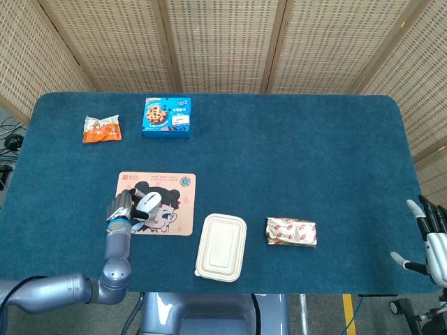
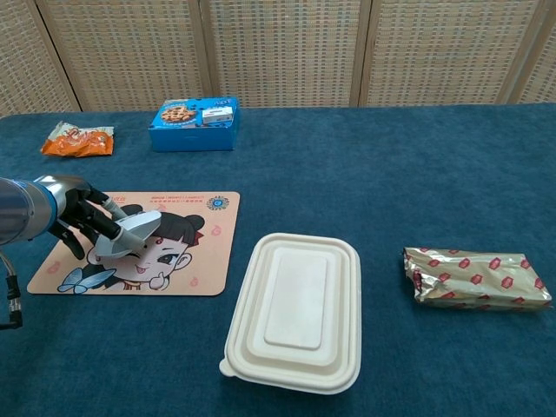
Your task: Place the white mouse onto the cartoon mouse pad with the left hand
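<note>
Left hand (image 2: 80, 224) grips the white mouse (image 2: 127, 234) from its left side, fingers wrapped round it, over the left part of the cartoon mouse pad (image 2: 182, 261); chest view shows the mouse tilted w/ its front end raised, right over the printed face, but whether its underside touches the pad can't be told. Head view gives the top-down layout: hand (image 1: 120, 211) and mouse (image 1: 148, 203) sit inside the pad's (image 1: 178, 209) left half, forearm running down toward the near table edge. Right hand (image 1: 431, 236) shows only in head view, at the far right over the blue table's right edge, fingers spread, holding nothing; chest view doesn't reach it. White lidded food container (image 2: 295, 310) lies just right of the pad, near but apart; gold-red wrapped packet (image 2: 476, 278) further right, well apart. At the back: blue cookie box (image 2: 197, 122) and orange snack bag (image 2: 78, 140), both well clear of the pad. Chest view shows the container's lid and rim in more detail; head view shows the whole tabletop and the wicker screens behind
</note>
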